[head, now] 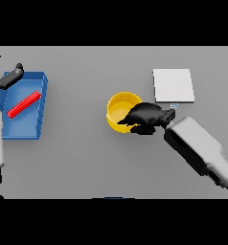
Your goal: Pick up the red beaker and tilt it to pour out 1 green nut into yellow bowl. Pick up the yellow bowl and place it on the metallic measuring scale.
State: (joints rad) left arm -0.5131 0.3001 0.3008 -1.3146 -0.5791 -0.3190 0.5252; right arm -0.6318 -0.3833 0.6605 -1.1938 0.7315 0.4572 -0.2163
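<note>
The yellow bowl (118,110) stands at the middle of the table. My right hand (145,116) reaches in from the right, and its fingers curl over the bowl's right rim. The metallic measuring scale (173,85), a pale flat square, lies just behind and to the right of the bowl. The red beaker (24,104) shows as a long red shape lying slantwise in a blue tray (21,128) at the left. My left hand (9,76) hangs over the tray's far left corner with relaxed fingers, holding nothing. No green nut shows.
The blue tray has raised walls and takes up the table's left side. My right forearm (199,148) crosses the lower right of the table.
</note>
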